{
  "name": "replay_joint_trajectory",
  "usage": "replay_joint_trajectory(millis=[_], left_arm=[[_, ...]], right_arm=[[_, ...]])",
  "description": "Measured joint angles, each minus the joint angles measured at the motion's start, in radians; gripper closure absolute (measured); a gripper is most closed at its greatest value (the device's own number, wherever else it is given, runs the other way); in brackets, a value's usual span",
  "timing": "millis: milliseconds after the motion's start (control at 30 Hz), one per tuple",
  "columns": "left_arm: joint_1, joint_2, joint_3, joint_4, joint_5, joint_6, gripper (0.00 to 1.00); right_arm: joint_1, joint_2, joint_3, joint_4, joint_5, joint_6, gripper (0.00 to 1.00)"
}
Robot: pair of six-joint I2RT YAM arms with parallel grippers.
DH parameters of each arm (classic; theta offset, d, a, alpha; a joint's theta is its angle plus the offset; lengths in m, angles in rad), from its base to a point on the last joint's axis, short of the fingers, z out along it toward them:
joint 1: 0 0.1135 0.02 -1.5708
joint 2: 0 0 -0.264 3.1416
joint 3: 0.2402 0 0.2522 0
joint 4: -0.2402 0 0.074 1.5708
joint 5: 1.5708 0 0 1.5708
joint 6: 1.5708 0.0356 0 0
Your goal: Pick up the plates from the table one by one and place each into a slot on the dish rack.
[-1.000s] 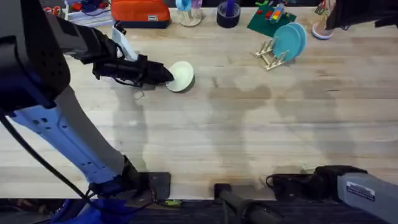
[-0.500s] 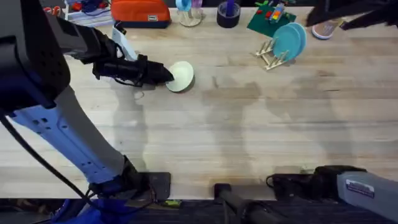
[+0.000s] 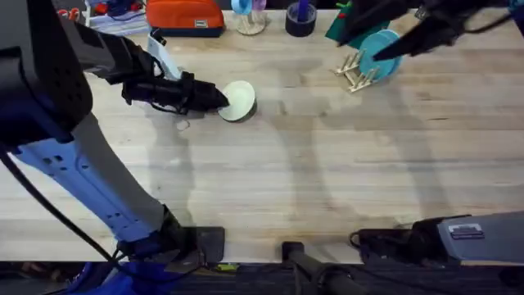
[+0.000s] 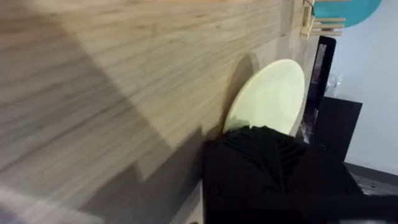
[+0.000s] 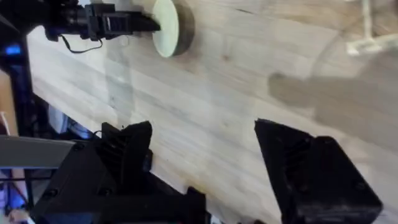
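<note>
- Cream plate (image 3: 239,100) is tilted up off the table (image 3: 327,180), pinched at its edge by the left gripper (image 3: 219,100): the pick-up step.
- Right gripper (image 5: 202,155) hangs wide open, holding nothing.
- Next: carry it to the rack (image 3: 357,72), beside the teal plates (image 3: 381,51).

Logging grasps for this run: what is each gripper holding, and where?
The left gripper pinches the cream plate by its rim; the right gripper is open, holding nothing.

Along the far edge of the wooden surface (image 3: 327,172) we saw clutter: an orange pouch (image 3: 185,16), a dark round container (image 3: 300,20), a green brick board (image 3: 352,26) with small coloured pieces, and a pale glass stand (image 3: 250,23). Soft grey shadows crossed the planks. A white wall (image 4: 379,74) stood beyond.
</note>
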State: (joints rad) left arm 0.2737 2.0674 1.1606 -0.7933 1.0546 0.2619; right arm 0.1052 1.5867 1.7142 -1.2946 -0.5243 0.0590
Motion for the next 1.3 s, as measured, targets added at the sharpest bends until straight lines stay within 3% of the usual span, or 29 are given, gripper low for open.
replay_joint_trajectory(millis=[300,533,1300], left_arm=[[0.0,0.0,0.0,0.0,0.0,0.0,0.96],[0.0,0.0,0.0,0.0,0.0,0.0,0.961],[0.0,0.0,0.0,0.0,-0.001,0.0,0.96]], right_arm=[[0.171,0.178,0.0,0.163,-0.016,0.076,0.007],[0.256,0.329,0.0,0.238,-0.028,0.095,0.007],[0.353,0.468,0.0,0.404,-0.061,0.099,0.007]])
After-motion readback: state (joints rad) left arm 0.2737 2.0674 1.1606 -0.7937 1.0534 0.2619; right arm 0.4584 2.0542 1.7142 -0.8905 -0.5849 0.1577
